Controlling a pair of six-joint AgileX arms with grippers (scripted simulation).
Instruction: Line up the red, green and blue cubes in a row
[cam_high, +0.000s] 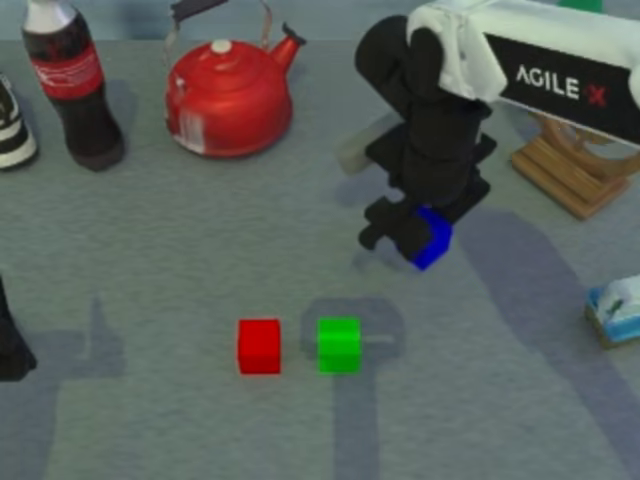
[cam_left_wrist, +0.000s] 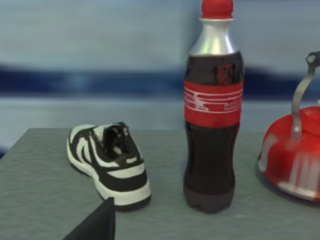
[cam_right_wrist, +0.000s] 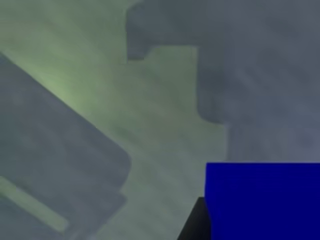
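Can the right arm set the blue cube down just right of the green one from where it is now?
Probably yes. The right gripper holds the blue cube above the table, back and right of the green cube. The spot right of green looks bare; the red cube sits on green's other side.

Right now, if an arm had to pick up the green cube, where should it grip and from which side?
From straight above, I'd judge. The green cube sits flat and square to the table, so its near and far faces are free for the fingers. The red cube stands close on its left, with only a narrow gap, so closing across left and right looks tighter.
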